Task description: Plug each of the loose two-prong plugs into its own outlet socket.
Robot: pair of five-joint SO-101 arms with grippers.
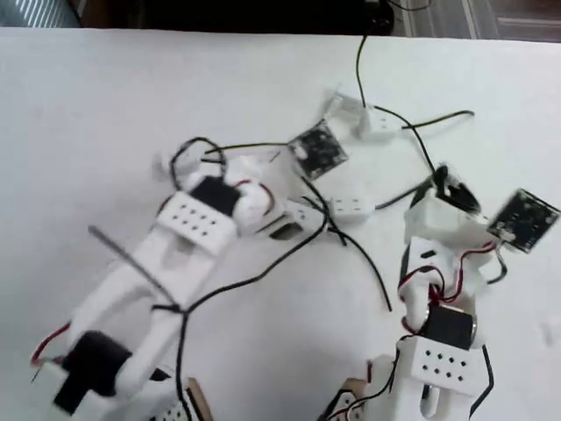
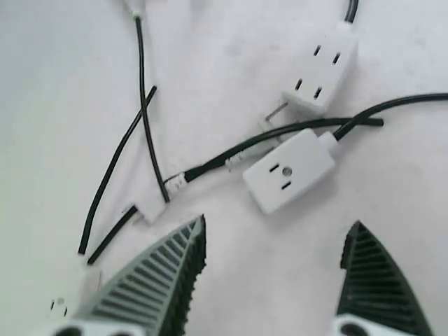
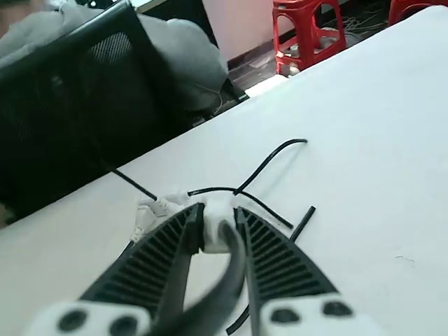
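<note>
Left wrist view shows your left pincer (image 2: 278, 222) just short of the single socket (image 2: 290, 168). Its ribbed fingers (image 2: 164, 276) are spread wide with nothing between them. The single socket is a white block lying flat on the white surface (image 2: 56, 105), slots up, with a black cord (image 2: 392, 106) leaving one end. On the side of it away from the pincer, just beside it, lies the double socket block (image 2: 322, 66). Two thin metal prongs (image 2: 273, 114) stick out between the two blocks, but you cannot tell which body they belong to. More black cords (image 2: 143, 105) cross the surface to one side of the single socket, and one of them ends in a small white connector (image 2: 140, 210).

In the high view, your right pincer (image 3: 218, 208) sits to the right of the single socket, apart from it, with the double socket block farther back on the surface. Its own wrist view shows it clamped on a white block (image 3: 218, 227) with a black cord running back between the fingers. Whether that block is a plug or a socket is hidden by the grip. Past the surface edge stand a black chair (image 3: 77, 119) and red stools (image 3: 308, 35).
</note>
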